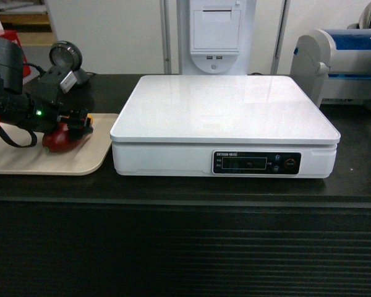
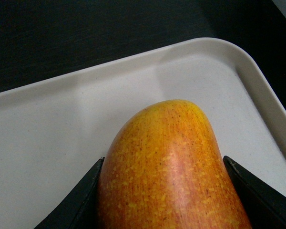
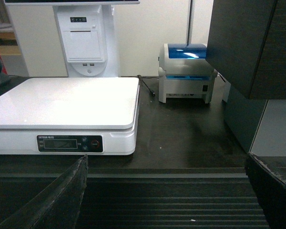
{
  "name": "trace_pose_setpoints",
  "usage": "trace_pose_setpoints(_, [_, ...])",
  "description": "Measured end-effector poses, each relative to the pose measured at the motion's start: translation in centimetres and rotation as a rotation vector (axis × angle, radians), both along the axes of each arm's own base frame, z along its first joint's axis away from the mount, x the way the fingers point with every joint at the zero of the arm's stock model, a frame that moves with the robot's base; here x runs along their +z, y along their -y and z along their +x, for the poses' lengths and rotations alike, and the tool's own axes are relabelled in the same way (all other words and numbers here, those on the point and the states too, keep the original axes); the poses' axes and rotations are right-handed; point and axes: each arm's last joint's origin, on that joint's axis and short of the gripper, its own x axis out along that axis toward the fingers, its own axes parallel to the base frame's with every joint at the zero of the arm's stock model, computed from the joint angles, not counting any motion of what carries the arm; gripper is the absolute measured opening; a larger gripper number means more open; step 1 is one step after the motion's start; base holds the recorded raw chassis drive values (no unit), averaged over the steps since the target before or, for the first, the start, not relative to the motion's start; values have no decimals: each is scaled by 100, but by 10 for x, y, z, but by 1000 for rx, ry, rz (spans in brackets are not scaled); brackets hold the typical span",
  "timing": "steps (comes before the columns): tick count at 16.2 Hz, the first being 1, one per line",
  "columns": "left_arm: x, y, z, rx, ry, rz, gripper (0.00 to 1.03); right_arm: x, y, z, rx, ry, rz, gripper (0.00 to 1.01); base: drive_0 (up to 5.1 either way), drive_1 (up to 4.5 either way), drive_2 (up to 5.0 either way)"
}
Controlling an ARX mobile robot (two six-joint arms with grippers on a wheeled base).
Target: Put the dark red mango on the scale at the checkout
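The scale (image 1: 225, 108) has a glossy white plastic-looking top that reflects light; its display strip (image 1: 256, 163) is dark and shiny. The mango (image 2: 171, 171) has smooth, slightly glossy skin, orange-yellow with fine speckles and a red blush. The tray (image 2: 62, 138) is beige, matt and faintly speckled, like plastic. The table (image 3: 190, 138) top is black with a dull sheen; its front is ribbed. The left tool (image 1: 80, 124) is matt black. The printer (image 3: 187, 72) has grey plastic casing and a glossy blue translucent lid.
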Motion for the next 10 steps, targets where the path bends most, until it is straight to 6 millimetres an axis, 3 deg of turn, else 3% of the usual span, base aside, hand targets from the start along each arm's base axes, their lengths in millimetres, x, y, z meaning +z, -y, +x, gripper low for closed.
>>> trace_pose_setpoints(3, [5,4,-22,-18,8,7,67,0,0,0,0,0,0,98,0,0,0])
trace_pose_setpoints(5, [23,8,-43,-27,56,4,67,0,0,0,0,0,0,98,0,0,0])
trace_pose_setpoints(8, [85,24,-93,-71,227,8,67,0,0,0,0,0,0,98,0,0,0])
trace_pose_setpoints(10, [111,45,-140,-130,306,-9,67,0,0,0,0,0,0,98,0,0,0])
